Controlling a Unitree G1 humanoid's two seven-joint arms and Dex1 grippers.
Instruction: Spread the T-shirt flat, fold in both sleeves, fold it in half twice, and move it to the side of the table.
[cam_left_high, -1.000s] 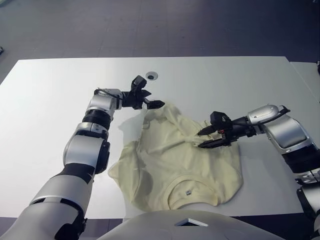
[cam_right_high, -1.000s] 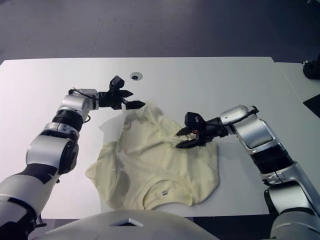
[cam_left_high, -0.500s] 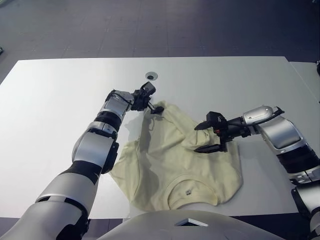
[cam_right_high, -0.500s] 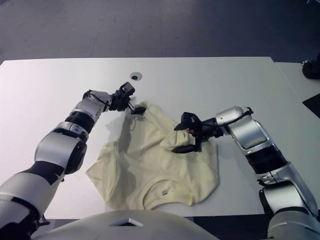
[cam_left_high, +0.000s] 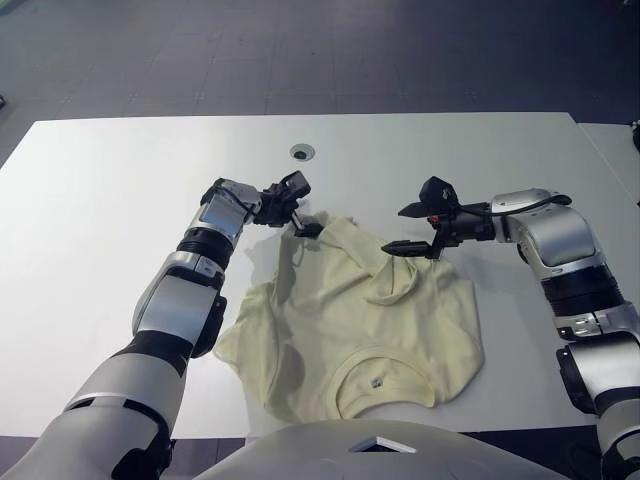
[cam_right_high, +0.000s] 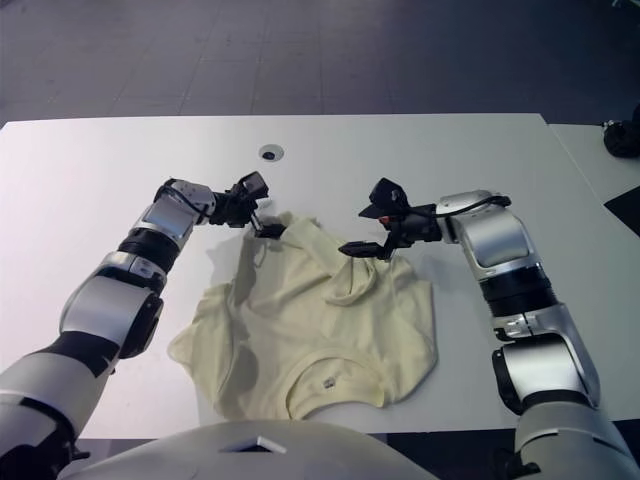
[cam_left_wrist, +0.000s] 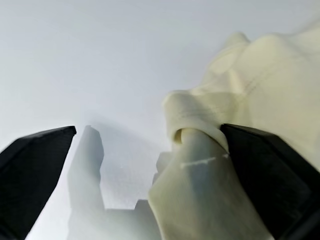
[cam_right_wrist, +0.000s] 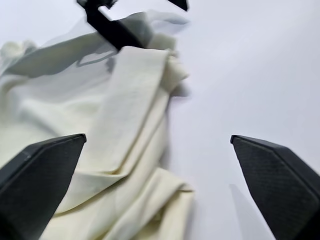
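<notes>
The right tool, jaws apart, has left the middle of the cream T-shirt for its far hem. The left tool, also apart, has come down at the far corner. The T-shirt lies crumpled on the counter, so spreading is probably about to begin.

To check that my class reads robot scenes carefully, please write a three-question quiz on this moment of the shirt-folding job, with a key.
1. True or false: the pale yellow cloth T-shirt lies folded neatly in half on the white table.
2. The right tool is: A) open by the shirt's far edge; B) shut on a sleeve; C) resting on bare table beside the collar.
3. Fill in: the left tool is at the shirt's ____ left corner (near/far from the robot).
Key: 1 false, it lies crumpled; 2 A; 3 far.
</notes>
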